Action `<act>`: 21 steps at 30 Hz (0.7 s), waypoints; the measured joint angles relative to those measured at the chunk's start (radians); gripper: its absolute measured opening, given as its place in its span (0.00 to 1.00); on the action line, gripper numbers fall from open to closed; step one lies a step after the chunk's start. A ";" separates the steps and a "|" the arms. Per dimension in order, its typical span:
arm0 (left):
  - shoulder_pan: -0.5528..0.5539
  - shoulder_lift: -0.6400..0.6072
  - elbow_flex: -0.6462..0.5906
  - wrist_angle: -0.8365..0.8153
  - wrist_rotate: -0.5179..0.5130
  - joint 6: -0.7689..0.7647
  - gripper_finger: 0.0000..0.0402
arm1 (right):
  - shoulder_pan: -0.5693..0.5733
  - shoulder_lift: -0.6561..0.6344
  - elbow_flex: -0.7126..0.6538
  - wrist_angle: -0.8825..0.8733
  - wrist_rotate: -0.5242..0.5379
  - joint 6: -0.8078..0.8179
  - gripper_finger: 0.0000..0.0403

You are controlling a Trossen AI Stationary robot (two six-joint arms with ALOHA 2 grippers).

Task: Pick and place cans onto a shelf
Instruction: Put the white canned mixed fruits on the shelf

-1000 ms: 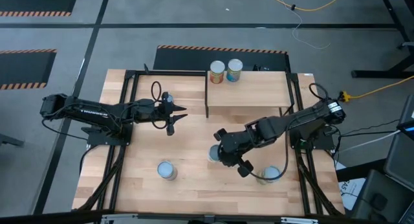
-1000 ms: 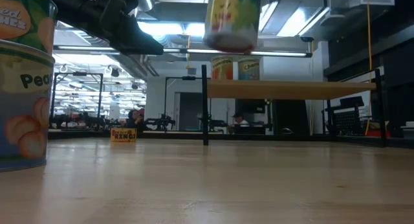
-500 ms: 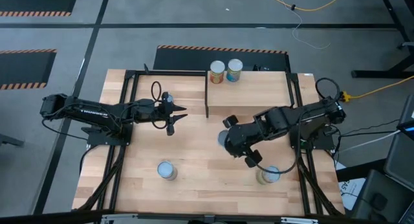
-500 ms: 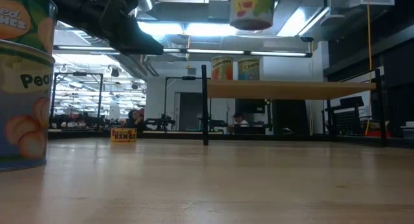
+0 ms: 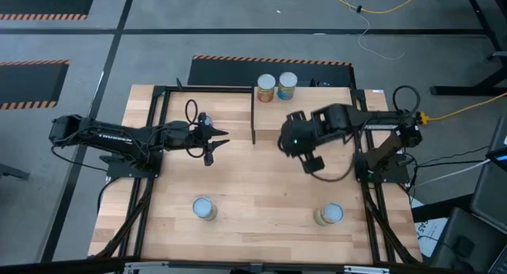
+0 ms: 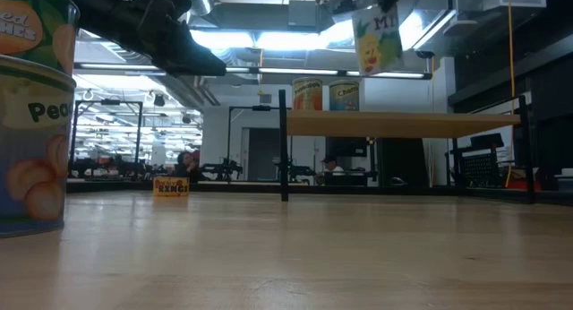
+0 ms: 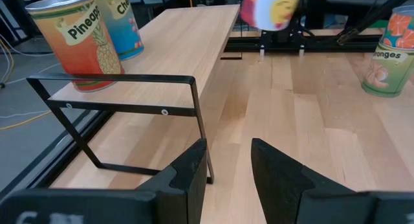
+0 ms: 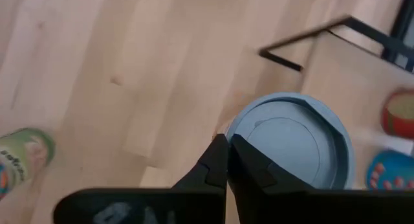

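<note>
My right gripper (image 5: 291, 135) is shut on a can with a pale blue-grey top (image 8: 289, 143) and a yellow label (image 6: 376, 39), held in the air over the near edge of the shelf (image 5: 309, 116). Two cans (image 5: 266, 88) (image 5: 287, 85) stand upright on the shelf's far left corner. Two stacks of two cans each stand on the table near its front edge (image 5: 203, 208) (image 5: 329, 215). My left gripper (image 5: 215, 145) is open and empty, hovering left of the shelf. My right gripper holds the can at the rim of its top (image 8: 234, 129), the two fingers close together at one side of the lid. The fingers come from above. The can hangs below them, tilted, clear of the table and the shelf (image 6: 403, 124).
The shelf's black frame post (image 5: 253, 119) stands between my two grippers. Bare shelf board lies right of the two cans. A peach can (image 6: 27, 113) stands close to the low camera. Black frame rails run along the table's left and right sides.
My right gripper has gone up and toward the table's far edge, from the middle of the table to the shelf's near edge, carrying the can. The can has stayed clear of the table and now hangs tilted.
</note>
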 joint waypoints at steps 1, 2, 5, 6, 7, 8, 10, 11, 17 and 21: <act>0.000 0.000 0.000 0.000 0.000 0.000 0.28 | -0.019 -0.002 0.000 0.000 -0.001 -0.004 0.02; 0.000 0.000 0.000 -0.001 0.000 0.000 0.28 | -0.037 -0.003 0.000 -0.002 -0.006 -0.015 0.02; 0.000 0.000 0.000 -0.002 0.000 0.000 0.28 | -0.088 -0.005 0.000 -0.006 -0.028 -0.049 0.01; 0.000 0.000 0.000 -0.002 0.000 -0.001 0.28 | -0.104 -0.005 0.000 -0.006 -0.034 -0.057 0.01; 0.000 0.000 0.000 -0.002 0.000 0.000 0.28 | -0.120 -0.005 0.000 -0.006 -0.034 -0.065 0.01; 0.000 0.000 0.000 -0.002 0.000 0.000 0.28 | -0.135 -0.005 -0.001 -0.006 -0.034 -0.074 0.01; 0.000 0.000 0.000 -0.002 0.000 0.000 0.28 | -0.166 -0.005 -0.001 -0.006 -0.035 -0.083 0.01; 0.000 0.000 0.000 -0.002 0.000 0.000 0.28 | -0.181 -0.005 -0.001 -0.006 -0.036 -0.089 0.01; 0.000 0.000 0.000 -0.002 0.000 0.000 0.28 | -0.270 -0.005 -0.001 0.020 -0.130 -0.130 0.01; 0.000 0.000 0.000 -0.002 0.000 0.000 0.28 | -0.328 -0.005 -0.002 0.009 -0.142 -0.133 0.01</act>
